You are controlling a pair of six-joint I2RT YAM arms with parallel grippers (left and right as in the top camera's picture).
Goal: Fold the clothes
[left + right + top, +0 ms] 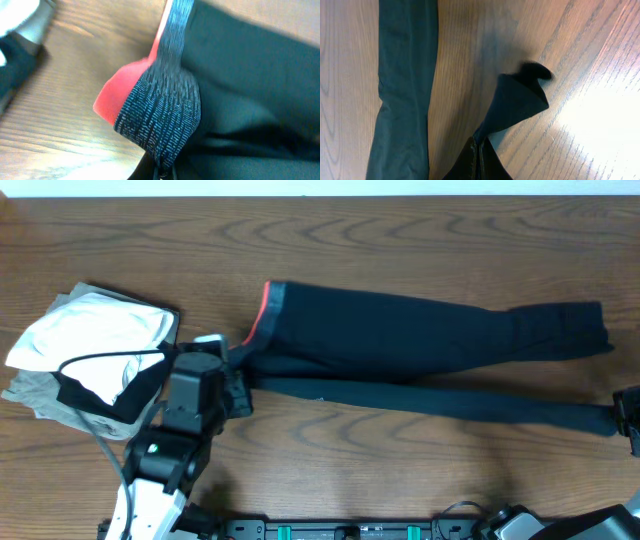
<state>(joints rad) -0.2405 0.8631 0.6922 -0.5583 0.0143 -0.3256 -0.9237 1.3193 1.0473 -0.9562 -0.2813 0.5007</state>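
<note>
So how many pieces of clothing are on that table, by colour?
Black: 2, the trousers and a black piece at left
White: 1, a white garment
Grey: 1, a grey garment
Total: 4

I see trousers [420,340] across table [400,480], centre to right, waistband left, legs running right | pile of clothes [90,350] on table, far left | left gripper [238,378] at waistband, between pile and trousers | right gripper [627,418] at near leg's hem, far right
</note>
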